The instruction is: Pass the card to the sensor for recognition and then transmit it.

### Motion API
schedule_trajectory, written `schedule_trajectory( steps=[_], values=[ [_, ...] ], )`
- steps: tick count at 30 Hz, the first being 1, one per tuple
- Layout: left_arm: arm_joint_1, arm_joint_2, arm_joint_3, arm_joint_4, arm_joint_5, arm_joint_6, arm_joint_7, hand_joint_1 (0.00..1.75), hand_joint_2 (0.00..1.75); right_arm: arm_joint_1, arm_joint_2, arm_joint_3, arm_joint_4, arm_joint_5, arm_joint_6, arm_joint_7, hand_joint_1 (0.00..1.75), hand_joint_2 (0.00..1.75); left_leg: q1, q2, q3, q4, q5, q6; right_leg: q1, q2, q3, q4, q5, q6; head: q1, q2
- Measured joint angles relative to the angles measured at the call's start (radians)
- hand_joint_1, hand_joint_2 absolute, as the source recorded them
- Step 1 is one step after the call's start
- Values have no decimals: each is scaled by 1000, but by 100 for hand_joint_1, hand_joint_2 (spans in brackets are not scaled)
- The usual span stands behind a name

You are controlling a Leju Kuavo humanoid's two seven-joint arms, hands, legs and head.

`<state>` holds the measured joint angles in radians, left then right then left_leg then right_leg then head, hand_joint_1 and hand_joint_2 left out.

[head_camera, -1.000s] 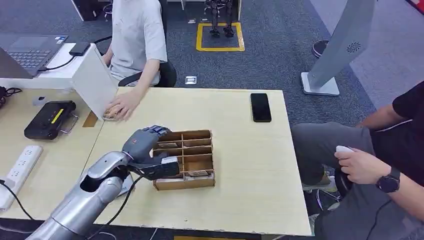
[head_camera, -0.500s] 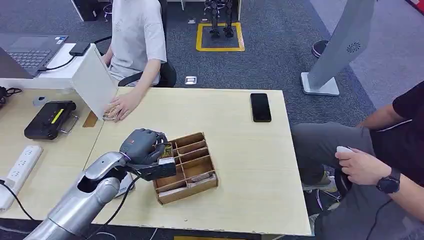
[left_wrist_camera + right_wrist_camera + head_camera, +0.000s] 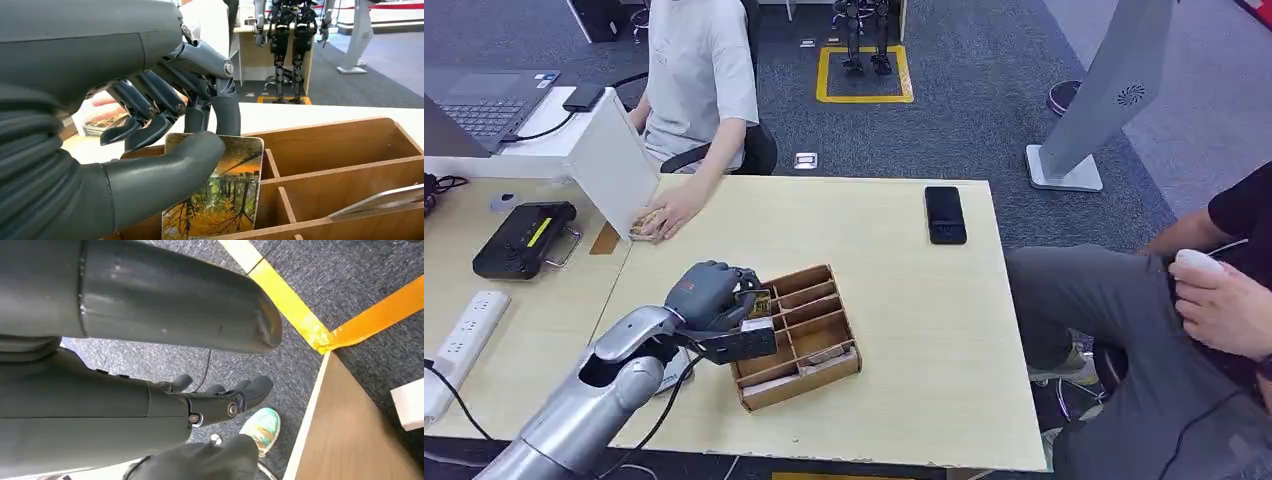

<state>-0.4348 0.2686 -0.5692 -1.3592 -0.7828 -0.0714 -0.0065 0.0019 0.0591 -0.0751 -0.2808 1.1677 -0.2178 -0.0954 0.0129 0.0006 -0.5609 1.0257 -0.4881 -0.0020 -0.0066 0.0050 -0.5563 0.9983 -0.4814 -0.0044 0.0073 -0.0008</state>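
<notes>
Now your left hand (image 3: 709, 292) sits at the far-left corner of the box (image 3: 819, 345) on the table (image 3: 924, 330). In the left wrist view the thumb (image 3: 165, 167) presses the face of the card (image 3: 220, 192), and the fingers (image 3: 220, 100) curl down behind its top edge, so the card is clamped between thumb and fingers. The card stands upright in an end compartment of the box, its lower part inside the wooden walls; it bears an autumn woodland print with a reflection in water. The box lies skewed to the table edge, and its dividers form a row of slots. A second flat card (image 3: 380, 200) leans in a neighbouring slot.

Your right hand (image 3: 220, 407) hangs beside the table over the grey carpet, fingers gently curled and apart, nothing in them. Yellow tape (image 3: 300, 310) crosses the carpet near it.

On the left table you see a black device (image 3: 524, 238) with a yellow stripe, a power strip (image 3: 464, 335) and a laptop (image 3: 479, 100). A white panel (image 3: 614, 160) stands tilted at the join of the tables. A phone (image 3: 945, 214) lies well apart from the box, near the far edge.

One person (image 3: 699, 70) sits across the table, a hand (image 3: 664, 212) resting on a small stack at the foot of the panel. Another person (image 3: 1174, 330) sits at the right, a hand (image 3: 1224, 305) around a white object.
</notes>
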Motion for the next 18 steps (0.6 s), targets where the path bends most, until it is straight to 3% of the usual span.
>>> schedule_trajectory(
  steps=[9,18],
  values=[
    [2,24,26,-54,146,-11,-45,175,175,5,-6,18,0,-29,-5,-2,0,0,0,0,0,0,0,0,0,0,0,0,0,0,0,0],
    [3,41,38,-109,158,-19,-47,175,175,6,-8,29,0,-33,-10,-2,0,0,0,0,0,0,0,0,0,0,0,0,0,0,0,0]
  ],
)
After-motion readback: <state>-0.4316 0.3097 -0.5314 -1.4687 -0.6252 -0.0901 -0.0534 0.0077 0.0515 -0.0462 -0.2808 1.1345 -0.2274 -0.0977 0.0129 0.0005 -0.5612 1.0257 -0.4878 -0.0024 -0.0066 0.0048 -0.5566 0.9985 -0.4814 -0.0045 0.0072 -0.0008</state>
